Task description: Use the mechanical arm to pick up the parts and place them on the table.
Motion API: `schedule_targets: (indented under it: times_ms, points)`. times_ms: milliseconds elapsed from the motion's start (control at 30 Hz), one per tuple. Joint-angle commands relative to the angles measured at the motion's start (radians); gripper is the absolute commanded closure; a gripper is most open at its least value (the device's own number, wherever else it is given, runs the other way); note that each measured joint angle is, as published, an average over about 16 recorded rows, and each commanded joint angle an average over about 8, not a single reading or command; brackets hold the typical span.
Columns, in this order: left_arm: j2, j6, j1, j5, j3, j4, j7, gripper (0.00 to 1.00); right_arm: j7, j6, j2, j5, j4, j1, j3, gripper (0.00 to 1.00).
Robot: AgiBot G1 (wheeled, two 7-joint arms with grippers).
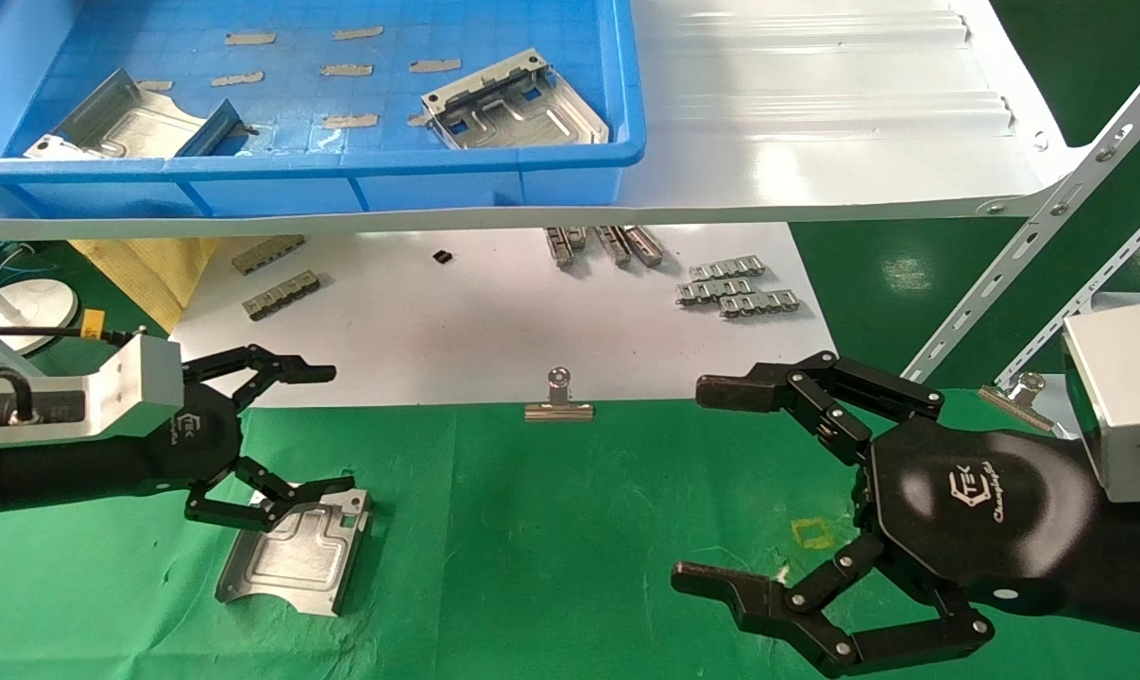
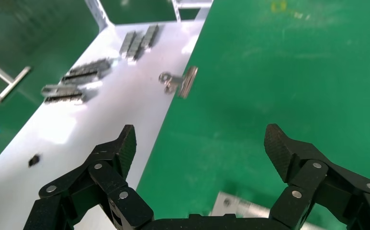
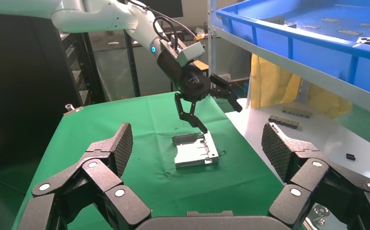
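One silvery part (image 1: 296,552) lies flat on the green cloth table (image 1: 551,529), at the left. My left gripper (image 1: 329,430) is open right above it, and its lower finger hovers above the part. In the left wrist view that gripper (image 2: 202,143) is open and empty, with a corner of the part (image 2: 240,208) below the palm. My right gripper (image 1: 700,484) hovers open and empty over the cloth at the right. The right wrist view shows it (image 3: 198,139) open, with the part (image 3: 195,151) and the left gripper (image 3: 197,86) beyond. Two more parts (image 1: 518,104) (image 1: 126,118) lie in the blue bin.
The blue bin (image 1: 343,175) stands on a white ribbed shelf (image 1: 815,104) overhanging the back. Below it a white board (image 1: 494,321) carries grey clip strips (image 1: 735,288). A binder clip (image 1: 558,401) sits at the board's edge and another (image 1: 1018,392) at the right. Slanted shelf braces (image 1: 1032,227) stand at the right.
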Motion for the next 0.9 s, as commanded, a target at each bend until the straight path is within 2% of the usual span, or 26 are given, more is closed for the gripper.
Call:
schedule_targets:
  times_ms: [33, 900]
  points:
    - [-0.008, -0.004, 0.021, -0.010, -0.021, -0.041, -0.030, 0.00, 0.000, 0.000, 0.000, 0.000, 0.000, 0.000, 0.000, 0.00]
    - [-0.114, -0.050, 0.298, -0.146, -0.287, -0.571, -0.416, 0.00, 0.000, 0.000, 0.000, 0.000, 0.000, 0.000, 0.000, 0.00]
